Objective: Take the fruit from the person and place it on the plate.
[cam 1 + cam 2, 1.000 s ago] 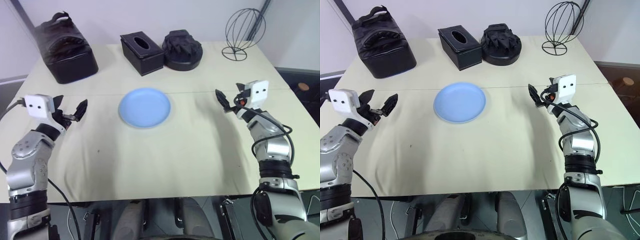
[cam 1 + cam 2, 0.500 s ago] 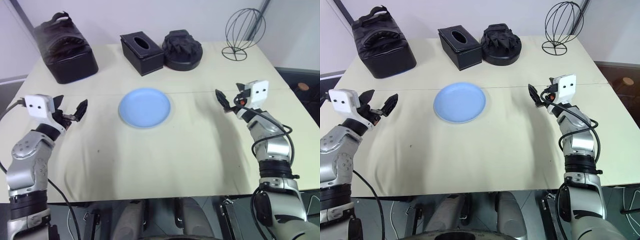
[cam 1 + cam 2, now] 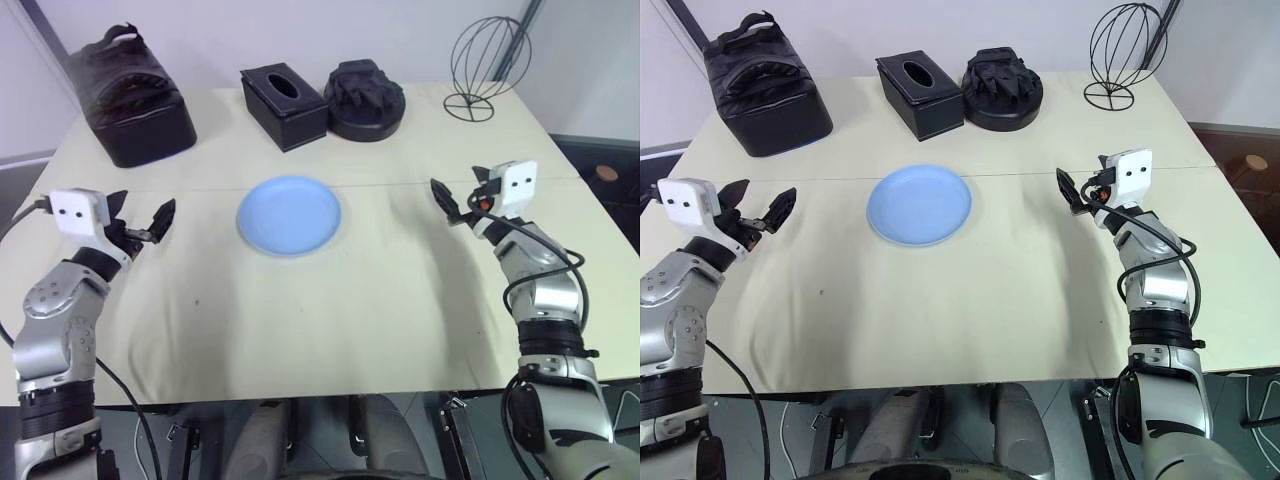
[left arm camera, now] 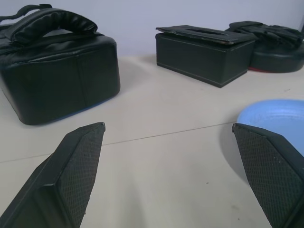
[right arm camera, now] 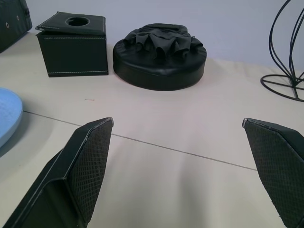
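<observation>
Plate (image 3: 289, 214), light blue and bare, lies flat near the middle of the cream counter (image 3: 330, 300). Nearer the robot and to either side, the left pincer (image 3: 140, 222) and the right pincer (image 3: 462, 199) hover above the counter, well apart from the plate, each with its black fingers spread wide and holding nothing. Beyond the plate, along the far edge, stand a black padded bag (image 3: 130, 95), a black tissue box (image 3: 284, 105), a round black ridged object (image 3: 365, 100) and a wire stand (image 3: 487, 65).
</observation>
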You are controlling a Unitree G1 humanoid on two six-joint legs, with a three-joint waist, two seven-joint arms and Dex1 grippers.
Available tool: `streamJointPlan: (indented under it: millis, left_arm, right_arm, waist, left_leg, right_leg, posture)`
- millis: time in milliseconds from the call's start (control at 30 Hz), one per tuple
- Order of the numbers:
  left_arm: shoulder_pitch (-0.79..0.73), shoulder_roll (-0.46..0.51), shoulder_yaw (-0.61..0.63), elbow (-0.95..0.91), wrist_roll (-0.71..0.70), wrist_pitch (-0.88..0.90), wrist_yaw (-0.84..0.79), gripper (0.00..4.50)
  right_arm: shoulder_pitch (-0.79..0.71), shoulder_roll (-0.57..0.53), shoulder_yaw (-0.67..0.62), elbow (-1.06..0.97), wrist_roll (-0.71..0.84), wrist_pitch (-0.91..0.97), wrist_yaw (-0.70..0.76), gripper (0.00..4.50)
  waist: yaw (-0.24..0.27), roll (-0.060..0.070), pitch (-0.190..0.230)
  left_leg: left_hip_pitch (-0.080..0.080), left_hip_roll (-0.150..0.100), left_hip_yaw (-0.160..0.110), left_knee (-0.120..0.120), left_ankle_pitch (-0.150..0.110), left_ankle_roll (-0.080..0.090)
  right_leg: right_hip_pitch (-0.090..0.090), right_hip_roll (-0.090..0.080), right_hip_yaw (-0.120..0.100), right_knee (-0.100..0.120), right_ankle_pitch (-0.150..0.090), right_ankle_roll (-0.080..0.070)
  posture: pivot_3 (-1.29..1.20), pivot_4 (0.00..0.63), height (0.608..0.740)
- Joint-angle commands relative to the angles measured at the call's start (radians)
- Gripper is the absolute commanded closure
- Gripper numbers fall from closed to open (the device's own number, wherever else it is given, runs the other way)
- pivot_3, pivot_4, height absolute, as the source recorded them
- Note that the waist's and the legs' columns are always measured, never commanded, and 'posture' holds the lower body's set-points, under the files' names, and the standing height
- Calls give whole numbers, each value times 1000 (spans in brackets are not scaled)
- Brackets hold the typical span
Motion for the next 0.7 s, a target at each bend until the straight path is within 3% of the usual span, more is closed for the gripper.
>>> streamJointPlan:
  millis: [33,700]
  left_arm:
    - [-8,8,16,-43,-6,-17,-1,0]
    - [-1,9,18,-51,-9,-10,-2,0]
  right_arm:
    - [-3,-12,-13,-21,4,-12,2,42]
    - [4,-14,-11,-28,2,-6,0,42]
  waist:
    - [0,0,0]
    - [0,0,0]
  left_leg:
    - [0,0,0,0,0,0]
    - [0,0,0,0,0,0]
  right_leg:
    - [0,0,0,0,0,0]
    - [0,0,0,0,0,0]
  posture:
    - [0,150,740]
    - [0,150,740]
